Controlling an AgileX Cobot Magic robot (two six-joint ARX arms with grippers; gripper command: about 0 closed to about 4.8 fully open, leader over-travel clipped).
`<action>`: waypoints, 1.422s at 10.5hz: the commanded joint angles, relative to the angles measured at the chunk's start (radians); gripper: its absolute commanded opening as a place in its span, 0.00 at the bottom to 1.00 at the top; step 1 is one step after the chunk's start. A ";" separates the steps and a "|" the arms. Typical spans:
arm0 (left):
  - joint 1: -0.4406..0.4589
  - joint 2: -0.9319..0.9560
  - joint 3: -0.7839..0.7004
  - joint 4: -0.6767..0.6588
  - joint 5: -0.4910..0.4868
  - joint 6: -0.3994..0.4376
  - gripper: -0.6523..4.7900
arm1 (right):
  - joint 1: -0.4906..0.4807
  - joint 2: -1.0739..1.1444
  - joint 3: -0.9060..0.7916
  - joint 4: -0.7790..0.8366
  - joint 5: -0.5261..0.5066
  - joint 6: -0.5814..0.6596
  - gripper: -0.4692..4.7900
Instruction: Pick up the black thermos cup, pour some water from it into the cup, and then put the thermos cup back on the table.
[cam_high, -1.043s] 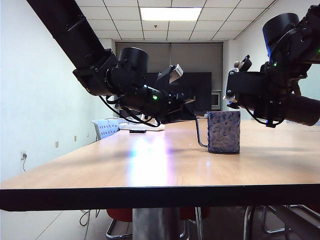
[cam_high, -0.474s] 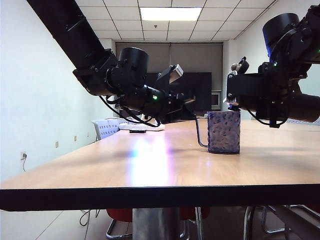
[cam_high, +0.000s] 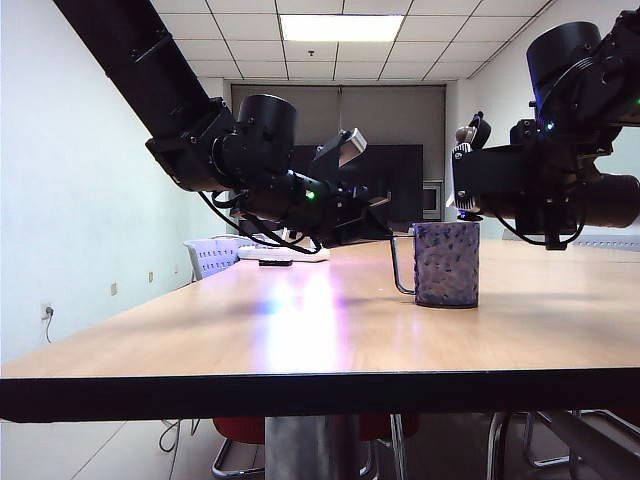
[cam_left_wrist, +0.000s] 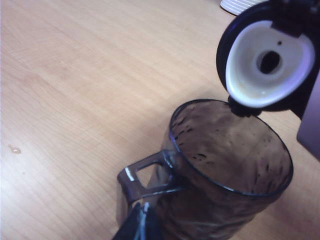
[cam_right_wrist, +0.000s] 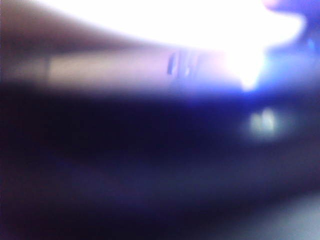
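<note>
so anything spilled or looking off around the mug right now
One small droplet sits on the table, apart from the cup. The thermos cup is tipped, mouth over the cup's rim, in the right gripper. The left gripper is shut at the handle.

The cup (cam_high: 447, 264) was grey with a dark mottled, dimpled pattern. The table (cam_high: 300, 330) showed light wood grain with a black edge. The black thermos cup (cam_left_wrist: 267, 62) had a white inner lid.

Light wood-grain table (cam_high: 300, 330) with a soft sheen, translucent smoky mug (cam_left_wrist: 225, 165) with dimpled wall, thermos (cam_left_wrist: 270, 62) with glossy black rim, smooth white lid liner.
</note>
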 joint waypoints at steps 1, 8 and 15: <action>-0.002 -0.002 0.005 0.008 0.008 0.000 0.11 | 0.000 -0.016 0.014 0.111 0.005 -0.043 0.43; -0.003 -0.002 0.005 0.003 0.011 0.000 0.11 | 0.000 -0.016 0.014 0.111 0.005 -0.067 0.43; -0.003 -0.002 0.005 0.003 0.011 0.001 0.11 | 0.000 -0.016 0.014 0.111 0.006 -0.084 0.43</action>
